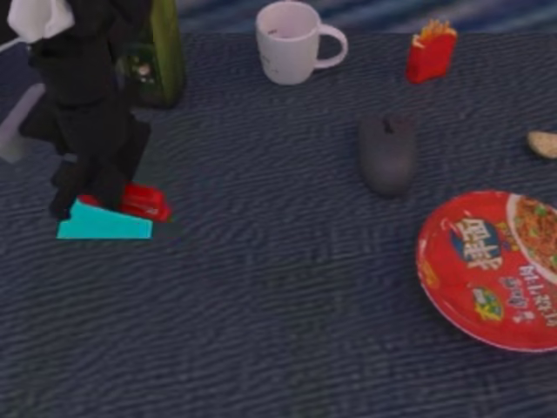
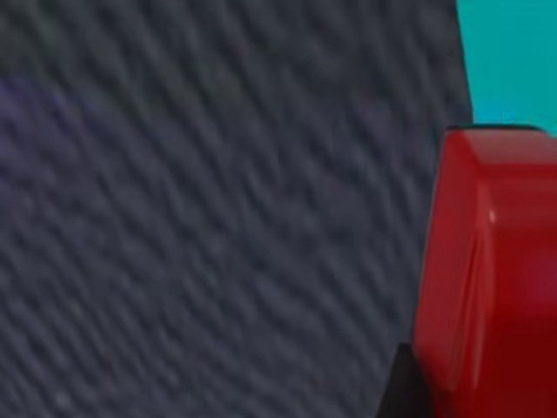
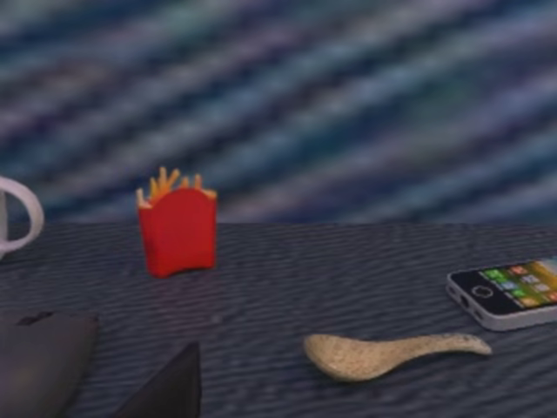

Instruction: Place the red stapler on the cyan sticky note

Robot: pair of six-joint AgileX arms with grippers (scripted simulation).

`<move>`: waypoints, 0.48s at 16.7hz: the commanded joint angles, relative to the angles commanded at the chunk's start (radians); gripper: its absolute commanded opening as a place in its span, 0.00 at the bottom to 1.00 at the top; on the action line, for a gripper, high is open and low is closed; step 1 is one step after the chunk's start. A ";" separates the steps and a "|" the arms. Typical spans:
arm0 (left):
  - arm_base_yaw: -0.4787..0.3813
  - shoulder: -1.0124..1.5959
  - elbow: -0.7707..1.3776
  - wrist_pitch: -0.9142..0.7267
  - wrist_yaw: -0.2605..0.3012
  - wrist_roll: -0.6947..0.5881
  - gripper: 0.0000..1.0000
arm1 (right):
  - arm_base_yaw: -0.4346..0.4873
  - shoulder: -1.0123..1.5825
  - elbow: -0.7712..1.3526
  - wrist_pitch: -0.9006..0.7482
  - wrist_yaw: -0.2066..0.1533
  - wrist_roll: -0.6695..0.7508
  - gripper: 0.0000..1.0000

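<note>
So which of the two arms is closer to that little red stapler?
The left. Its gripper is holding the red stapler at the cyan sticky note. The right arm is out of the top view, its camera facing the fries carton.

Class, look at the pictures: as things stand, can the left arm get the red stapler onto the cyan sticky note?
Probably yes. The left pincer already holds the red stapler at the far edge of the cyan sticky note, with nothing between them.
</note>
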 joint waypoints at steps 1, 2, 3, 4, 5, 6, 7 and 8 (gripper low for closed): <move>0.035 0.042 0.066 -0.018 0.000 -0.019 0.00 | 0.000 0.000 0.000 0.000 0.000 0.000 1.00; 0.069 0.083 0.127 -0.035 0.000 -0.037 0.00 | 0.000 0.000 0.000 0.000 0.000 0.000 1.00; 0.101 0.119 0.181 -0.050 0.001 -0.053 0.00 | 0.000 0.000 0.000 0.000 0.000 0.000 1.00; 0.130 0.150 0.224 -0.062 0.001 -0.067 0.00 | 0.000 0.000 0.000 0.000 0.000 0.000 1.00; 0.154 0.175 0.256 -0.071 0.001 -0.078 0.00 | 0.000 0.000 0.000 0.000 0.000 0.000 1.00; 0.172 0.192 0.278 -0.078 0.002 -0.085 0.00 | 0.000 0.000 0.000 0.000 0.000 0.000 1.00; 0.182 0.201 0.290 -0.081 0.002 -0.089 0.00 | 0.000 0.000 0.000 0.000 0.000 0.000 1.00; 0.183 0.203 0.292 -0.082 0.002 -0.090 0.00 | 0.000 0.000 0.000 0.000 0.000 0.000 1.00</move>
